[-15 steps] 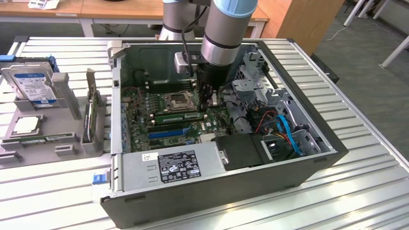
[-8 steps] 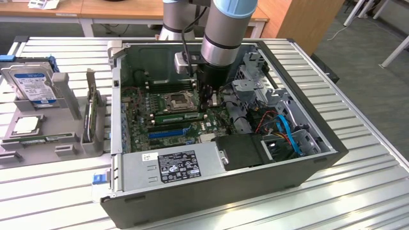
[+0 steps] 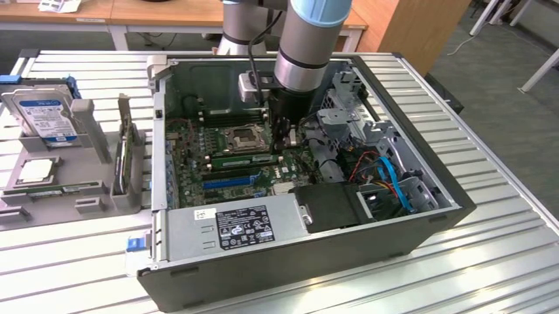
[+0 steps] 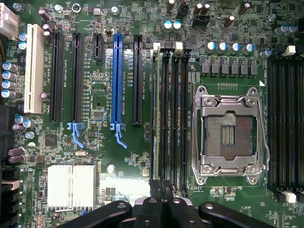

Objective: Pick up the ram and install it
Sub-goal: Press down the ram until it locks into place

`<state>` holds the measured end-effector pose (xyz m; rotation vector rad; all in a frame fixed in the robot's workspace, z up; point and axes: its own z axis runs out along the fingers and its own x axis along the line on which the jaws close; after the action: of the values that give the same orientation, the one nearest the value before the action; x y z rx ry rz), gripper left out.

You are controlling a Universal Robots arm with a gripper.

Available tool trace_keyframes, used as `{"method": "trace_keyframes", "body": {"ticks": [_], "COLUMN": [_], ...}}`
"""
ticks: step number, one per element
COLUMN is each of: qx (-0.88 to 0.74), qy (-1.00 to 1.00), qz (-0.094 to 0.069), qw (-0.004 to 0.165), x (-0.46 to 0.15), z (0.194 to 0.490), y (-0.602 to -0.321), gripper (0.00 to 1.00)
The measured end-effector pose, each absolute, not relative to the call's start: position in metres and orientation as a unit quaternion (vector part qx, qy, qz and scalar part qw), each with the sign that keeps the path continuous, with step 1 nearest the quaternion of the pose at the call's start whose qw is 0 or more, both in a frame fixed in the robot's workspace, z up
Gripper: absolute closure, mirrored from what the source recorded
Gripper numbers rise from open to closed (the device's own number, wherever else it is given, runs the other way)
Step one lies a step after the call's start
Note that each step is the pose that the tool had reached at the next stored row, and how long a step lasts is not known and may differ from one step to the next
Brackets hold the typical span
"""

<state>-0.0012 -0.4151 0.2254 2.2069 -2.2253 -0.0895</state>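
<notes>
Ram [image 4: 154, 114] sits edge-up in the slot nearest the black PCI slot, on the motherboard [image 4: 104, 156] inside the open PC case [image 3: 419, 216]; in the exterior view it's the green strip below the CPU socket [image 3: 242, 136]. Fingers [image 4: 154, 209] are closed, hovering over one end of the stick (contact unclear, nothing visibly pinched). Seating step, prob: push straight down, no tilt, even pressure at both ends, w/ end latches free to snap in.
</notes>
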Motion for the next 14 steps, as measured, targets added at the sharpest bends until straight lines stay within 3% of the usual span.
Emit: {"method": "trace_keyframes", "body": {"ticks": [14], "qx": [0.704], "qy": [-0.71], "qz": [-0.029], "qw": [0.003], "x": [-0.0012], "z": [0.2254], "y": [-0.4151], "gripper": [0.9]}}
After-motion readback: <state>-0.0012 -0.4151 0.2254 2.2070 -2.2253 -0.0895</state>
